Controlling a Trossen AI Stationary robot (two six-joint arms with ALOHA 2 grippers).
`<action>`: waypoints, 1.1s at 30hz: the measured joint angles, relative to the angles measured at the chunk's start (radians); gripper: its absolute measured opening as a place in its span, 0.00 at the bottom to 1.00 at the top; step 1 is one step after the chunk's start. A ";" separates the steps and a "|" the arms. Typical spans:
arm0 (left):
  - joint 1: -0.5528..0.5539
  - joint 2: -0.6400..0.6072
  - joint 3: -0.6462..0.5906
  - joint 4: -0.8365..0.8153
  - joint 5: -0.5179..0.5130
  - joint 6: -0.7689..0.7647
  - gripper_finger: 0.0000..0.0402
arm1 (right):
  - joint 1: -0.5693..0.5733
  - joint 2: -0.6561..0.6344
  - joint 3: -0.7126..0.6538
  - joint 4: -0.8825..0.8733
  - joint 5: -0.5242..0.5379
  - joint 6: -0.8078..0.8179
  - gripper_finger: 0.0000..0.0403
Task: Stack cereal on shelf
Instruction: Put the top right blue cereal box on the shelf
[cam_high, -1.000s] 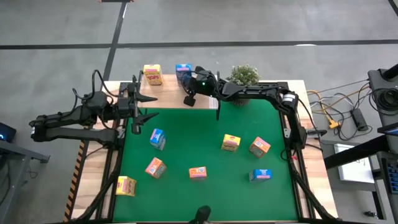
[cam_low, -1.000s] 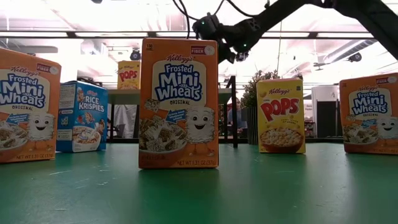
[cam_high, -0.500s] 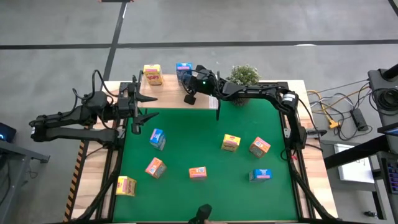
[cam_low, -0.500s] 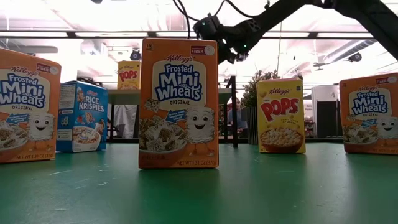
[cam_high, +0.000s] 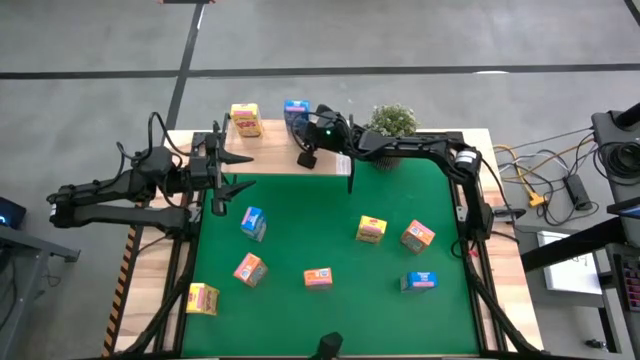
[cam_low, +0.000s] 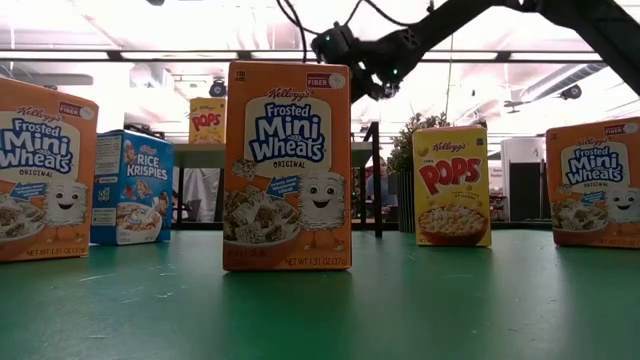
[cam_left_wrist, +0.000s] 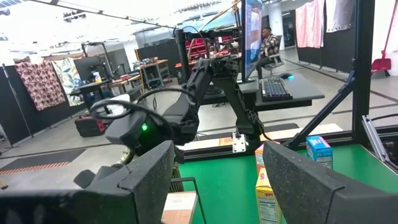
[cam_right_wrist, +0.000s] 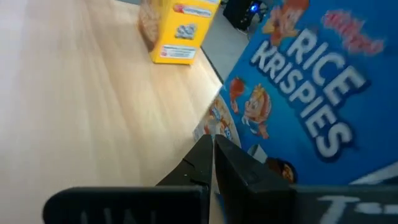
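Up close, "RICE KRISPIES" blue box

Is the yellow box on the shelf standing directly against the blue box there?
No, in the high view the yellow box and the blue box stand apart on the shelf, with bare wood between them.

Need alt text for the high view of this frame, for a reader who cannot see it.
Seen from above, the right claw, shut, sits at a blue cereal box standing on the wooden shelf beside a yellow box. Seven more boxes lie scattered on the green mat; the left claw waits open at the mat's left edge.
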 joint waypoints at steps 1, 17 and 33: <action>0.000 0.000 0.000 0.000 0.000 0.000 0.58 | 0.004 -0.015 0.000 -0.033 -0.002 0.000 0.02; 0.000 0.000 0.000 0.000 0.000 0.000 0.58 | -0.097 -0.128 0.000 -0.311 0.030 0.028 0.02; 0.000 -0.001 0.000 0.000 0.000 0.000 0.58 | -0.132 -0.073 0.000 -0.123 -0.037 0.047 0.02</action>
